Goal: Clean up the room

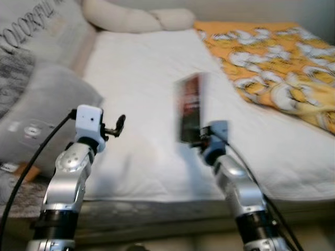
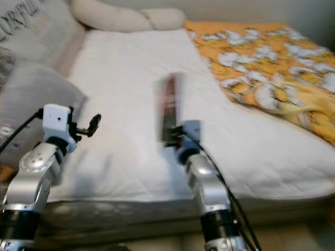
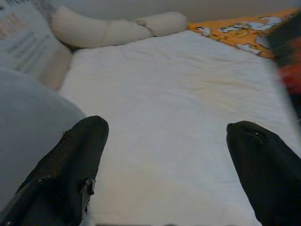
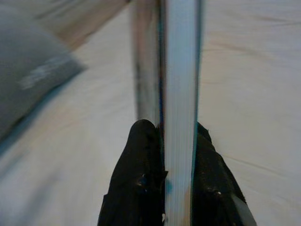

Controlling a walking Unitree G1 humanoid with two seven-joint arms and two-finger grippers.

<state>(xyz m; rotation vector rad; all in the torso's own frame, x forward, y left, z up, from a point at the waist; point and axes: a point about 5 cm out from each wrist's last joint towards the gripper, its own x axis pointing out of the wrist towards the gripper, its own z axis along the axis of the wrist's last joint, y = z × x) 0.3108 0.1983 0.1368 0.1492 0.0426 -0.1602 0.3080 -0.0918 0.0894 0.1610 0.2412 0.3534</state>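
Note:
My right gripper (image 1: pixel 194 137) is shut on a thin book (image 1: pixel 190 107) with a dark red and black cover, held upright above the white mattress (image 1: pixel 146 94). In the right wrist view the book's pale page edge (image 4: pixel 179 84) stands between the two black fingers (image 4: pixel 141 179). The book is blurred by motion. My left gripper (image 1: pixel 119 125) is raised over the mattress's left part, open and holding nothing; its two fingers (image 3: pixel 70 169) stand wide apart in the left wrist view.
An orange patterned blanket (image 1: pixel 272 63) covers the bed's right side. A long cream bolster (image 1: pixel 136 18) lies at the head. Grey pillows (image 1: pixel 42 110) are piled on the left. The mattress's front edge (image 1: pixel 157 201) is just before me.

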